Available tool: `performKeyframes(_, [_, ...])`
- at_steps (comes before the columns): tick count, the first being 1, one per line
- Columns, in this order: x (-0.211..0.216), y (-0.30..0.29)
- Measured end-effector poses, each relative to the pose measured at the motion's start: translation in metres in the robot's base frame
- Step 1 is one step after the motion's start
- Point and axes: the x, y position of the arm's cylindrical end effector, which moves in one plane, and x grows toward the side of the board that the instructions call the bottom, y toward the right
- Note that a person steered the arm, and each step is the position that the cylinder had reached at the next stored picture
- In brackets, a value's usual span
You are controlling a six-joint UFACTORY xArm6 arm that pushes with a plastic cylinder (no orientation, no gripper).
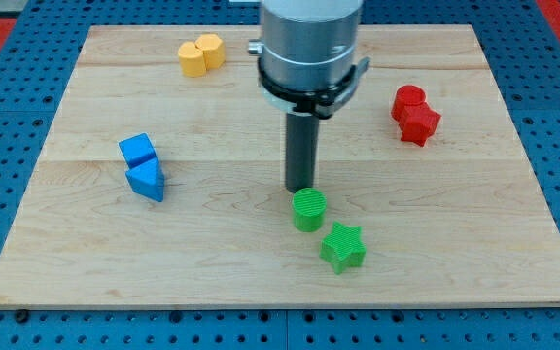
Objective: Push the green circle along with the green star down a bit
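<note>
Blocks sit in pairs on your wooden board (436, 272). Start at the view's left: you see a blue cube (136, 149) and, just below it and touching, a blue wedge (147, 181). Move along and look toward the view's top: two yellow blocks (200, 53) press side by side, and you cannot quite tell their shapes. Near the middle, the dark rod comes straight down from the big grey arm (309, 44). My tip (299, 188) stands right at the top edge of the green circle (308, 209), so close that you cannot tell if they touch. The circle lies just under the tip, toward the view's bottom. The green star (342, 247) sits next, a little lower and to the right of the circle, very near it or just touching. Both green blocks are below the middle of the board. There is no pincer here to open or close, only the rod. Far to the view's right, a red round block (408, 98) touches a red star-like block (420, 123).
</note>
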Motion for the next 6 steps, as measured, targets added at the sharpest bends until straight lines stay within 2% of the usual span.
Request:
performKeyframes(1, [0.002,-0.010])
performKeyframes(4, [0.026,0.016])
performKeyframes(5, [0.015,0.019])
performKeyframes(6, [0.003,0.048])
